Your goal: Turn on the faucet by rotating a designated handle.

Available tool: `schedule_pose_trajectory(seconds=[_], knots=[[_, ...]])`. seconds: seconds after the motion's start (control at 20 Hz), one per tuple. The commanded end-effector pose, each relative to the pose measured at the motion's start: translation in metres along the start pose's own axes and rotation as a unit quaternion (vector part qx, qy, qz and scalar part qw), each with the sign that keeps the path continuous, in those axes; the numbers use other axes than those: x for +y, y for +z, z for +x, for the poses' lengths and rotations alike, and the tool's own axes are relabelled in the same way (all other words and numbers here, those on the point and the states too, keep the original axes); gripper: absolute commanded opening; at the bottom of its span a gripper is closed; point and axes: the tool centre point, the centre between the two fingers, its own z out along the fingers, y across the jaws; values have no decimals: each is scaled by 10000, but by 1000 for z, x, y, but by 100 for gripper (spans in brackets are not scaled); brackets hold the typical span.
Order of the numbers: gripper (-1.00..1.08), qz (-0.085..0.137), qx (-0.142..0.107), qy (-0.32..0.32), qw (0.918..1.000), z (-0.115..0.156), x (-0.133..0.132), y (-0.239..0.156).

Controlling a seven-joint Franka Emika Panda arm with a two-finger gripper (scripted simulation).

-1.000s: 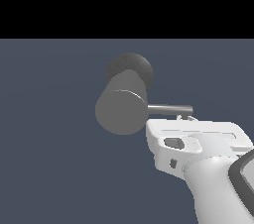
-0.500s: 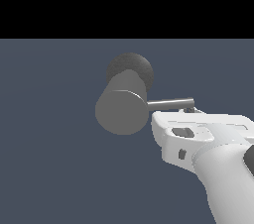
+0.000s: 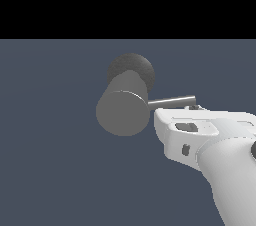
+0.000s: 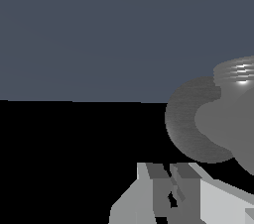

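Surface: a plain, flat slate-blue ground plane [image 3: 50,170], matte and unmarked, ending at a straight edge against black.
Resting on it: the thick grey metallic cylinder faucet [image 3: 123,110], with its darker round disc upright at the far end.
Place: the disc lies beyond the white robot gripper [image 3: 192,107], just beside it, toward the exterior view's left.

exterior view facing faucet [image 3: 123,112] end, wrist view close, both share it
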Motion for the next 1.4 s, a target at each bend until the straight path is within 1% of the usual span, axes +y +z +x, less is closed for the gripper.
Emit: schedule_pose_trajectory(seconds=[0.0,0.75,0.8,0.85,1.35], knots=[[-100,-88,-146,6,9999,-21,13,0],[-100,-135,-248,16,9996,-72,30,-3],[-100,-135,-248,16,9996,-72,30,-3],[-100,-27,-11,31,10000,-48,17,-5],[-100,-74,-111,24,9999,-80,41,-5]])
